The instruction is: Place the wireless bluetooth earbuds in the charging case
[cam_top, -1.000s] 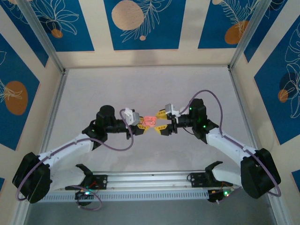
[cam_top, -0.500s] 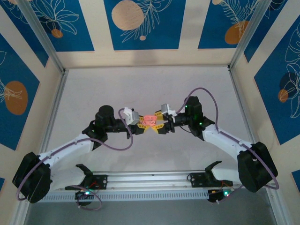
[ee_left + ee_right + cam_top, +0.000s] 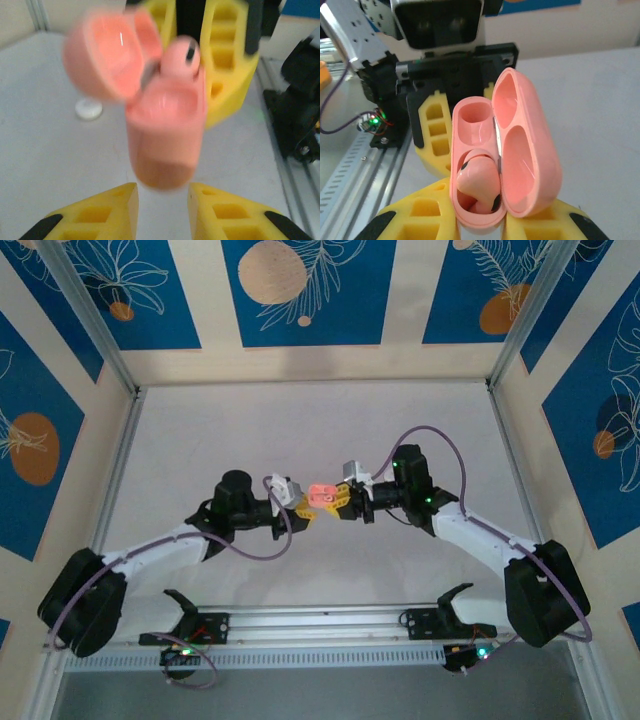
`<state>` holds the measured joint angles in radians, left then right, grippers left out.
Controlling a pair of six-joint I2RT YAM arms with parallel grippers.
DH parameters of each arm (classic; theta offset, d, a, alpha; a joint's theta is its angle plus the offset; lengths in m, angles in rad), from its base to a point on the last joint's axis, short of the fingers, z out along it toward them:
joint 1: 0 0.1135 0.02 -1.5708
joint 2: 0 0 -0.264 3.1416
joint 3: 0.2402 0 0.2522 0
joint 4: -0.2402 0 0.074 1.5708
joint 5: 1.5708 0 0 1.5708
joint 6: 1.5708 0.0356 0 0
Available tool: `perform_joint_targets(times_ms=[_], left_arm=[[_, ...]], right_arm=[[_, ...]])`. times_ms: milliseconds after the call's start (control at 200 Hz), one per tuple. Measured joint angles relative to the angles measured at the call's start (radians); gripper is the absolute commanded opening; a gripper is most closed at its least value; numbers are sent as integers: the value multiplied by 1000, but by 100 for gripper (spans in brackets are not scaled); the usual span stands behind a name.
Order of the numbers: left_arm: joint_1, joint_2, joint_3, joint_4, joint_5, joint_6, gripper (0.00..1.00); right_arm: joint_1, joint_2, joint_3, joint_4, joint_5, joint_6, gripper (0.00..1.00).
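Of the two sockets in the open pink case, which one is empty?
The upper socket in the right wrist view is empty; the lower socket holds an earbud.

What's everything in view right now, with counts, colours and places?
Flat grey table: one, grey, under everything.
Salmon-pink rounded plastic charging case: one, pink, lid open, held up over mid-table.
Salmon-pink rounded earbud: one, pink, seated in one slot of the case; other slot empty.
White round disc: one, white, lying on the table.
Left hand: one, yellow fingers, open, close to the case.
Right hand: one, yellow fingers, shut on the case.
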<state>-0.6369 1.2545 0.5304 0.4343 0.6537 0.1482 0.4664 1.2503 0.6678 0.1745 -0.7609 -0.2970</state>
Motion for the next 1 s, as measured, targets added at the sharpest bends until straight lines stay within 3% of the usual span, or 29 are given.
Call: perform_joint_targets(times_ms=[340,595,1000], left_arm=[[18,216,-3,83,-42,8,35],[47,207,-3,175,19,-12,44],[47,160,-3,244,159,-45,45]], right_arm=[[-40,80,2,-130,98,-45,8],[-54,81,11,-141,63,-82,10],[-52,61,19,-141,-60,-163,11]])
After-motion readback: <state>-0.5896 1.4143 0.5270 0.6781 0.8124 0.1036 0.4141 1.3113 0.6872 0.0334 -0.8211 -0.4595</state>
